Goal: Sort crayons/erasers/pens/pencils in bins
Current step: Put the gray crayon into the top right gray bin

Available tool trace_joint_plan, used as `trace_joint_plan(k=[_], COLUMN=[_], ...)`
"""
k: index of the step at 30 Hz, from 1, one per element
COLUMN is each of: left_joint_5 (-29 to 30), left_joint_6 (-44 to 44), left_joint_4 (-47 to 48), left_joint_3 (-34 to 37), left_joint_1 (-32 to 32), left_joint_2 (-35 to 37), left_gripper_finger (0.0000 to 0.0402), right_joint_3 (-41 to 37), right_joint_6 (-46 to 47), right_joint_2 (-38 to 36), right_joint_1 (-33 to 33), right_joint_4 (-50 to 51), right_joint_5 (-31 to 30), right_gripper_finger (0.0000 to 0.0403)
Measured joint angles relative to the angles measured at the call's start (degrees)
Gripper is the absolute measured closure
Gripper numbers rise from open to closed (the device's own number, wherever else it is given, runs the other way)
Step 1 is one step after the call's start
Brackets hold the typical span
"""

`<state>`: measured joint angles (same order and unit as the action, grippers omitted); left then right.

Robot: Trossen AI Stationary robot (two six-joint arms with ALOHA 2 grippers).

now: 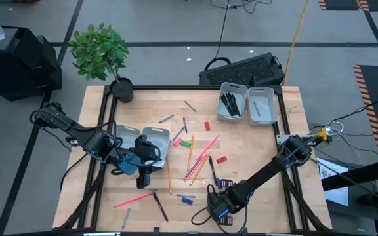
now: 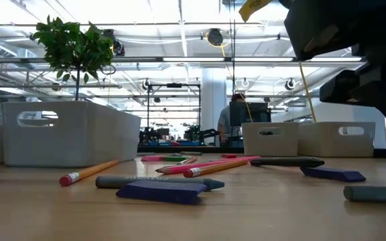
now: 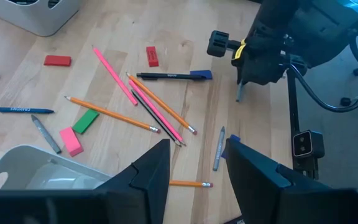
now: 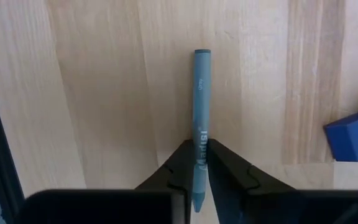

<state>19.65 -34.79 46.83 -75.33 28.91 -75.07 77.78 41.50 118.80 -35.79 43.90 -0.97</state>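
Right end effector is clamped on the grey-blue crayon at the counter's near edge; crayon's long axis runs straight out ahead of it. Left end effector, narrowly parted and empty, hovers beside the left bins.

The table was pale blond wood with a straight grain. The bins were light grey, one of them holding black pens. Near the frame's centre lay orange pencils and pink ones, with a green eraser, a pink eraser and red erasers around them. A grey-blue crayon sat between the black fingers of the right gripper, a blue eraser at the right edge. The potted plant at upper left was green in a black pot.
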Motion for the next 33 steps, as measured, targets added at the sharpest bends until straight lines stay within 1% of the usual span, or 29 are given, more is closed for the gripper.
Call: trace_joint_plan(k=[3, 7, 10, 12, 15, 17, 20, 23, 27, 29, 33], left_joint_5=[0.95, 1.44, 1.43, 1.28, -1.03, -2.47, -3.90, -4.19, -4.23, -4.22, -4.32], left_joint_6=[0.55, 2.69, 3.99, 5.54, 8.29, 10.26, 13.12, 14.94, 16.47, 16.55, 16.21], left_joint_4=[-0.02, -0.26, -0.26, -0.32, -0.32, -0.35, -0.41, -0.43, -0.42, -0.42, -0.42], left_joint_3=[0.00, 0.00, 0.00, 0.00, 0.00, 0.00, 0.00, 0.00, 0.00, 0.00, 0.00], left_joint_1=[0.00, -0.64, -1.97, -3.22, -5.34, -6.59, -8.17, -9.61, -11.43, -12.50, -14.76], left_joint_2=[-0.01, 0.00, 0.16, 0.20, 0.20, 0.20, 0.20, 0.20, 0.20, 0.20, 0.20], left_gripper_finger=[0.0245, 0.0245, 0.0245, 0.0245, 0.0245, 0.0245, 0.0245, 0.0245, 0.0245, 0.0245, 0.0245], right_joint_3=[0.00, -0.07, -0.11, -0.11, -0.70, -0.36, -0.17, -0.30, -1.02, -2.47, -6.87], right_joint_6=[1.44, 1.96, 2.71, 3.49, 6.04, 8.35, 9.45, 9.38, 8.41, 7.71, 3.56], right_joint_2=[-0.02, -0.72, -2.70, -4.80, -8.42, -12.08, -17.86, -23.19, -30.93, -34.49, -41.61], right_joint_1=[0.00, 0.01, 0.26, 0.86, 2.59, 4.26, 7.58, 12.87, 21.93, 27.78, 42.00], right_joint_4=[-0.06, -0.33, -1.13, -1.38, 1.98, 2.64, 6.66, 9.49, 17.13, 20.42, 24.46], right_joint_5=[-0.09, -0.20, -0.39, -0.57, -2.15, -3.63, -5.93, -7.94, -10.38, -11.26, -13.17], right_gripper_finger=[0.0387, 0.0387, 0.0386, 0.0386, 0.0386, 0.0386, 0.0385, 0.0385, 0.0385, 0.0385, 0.0385])
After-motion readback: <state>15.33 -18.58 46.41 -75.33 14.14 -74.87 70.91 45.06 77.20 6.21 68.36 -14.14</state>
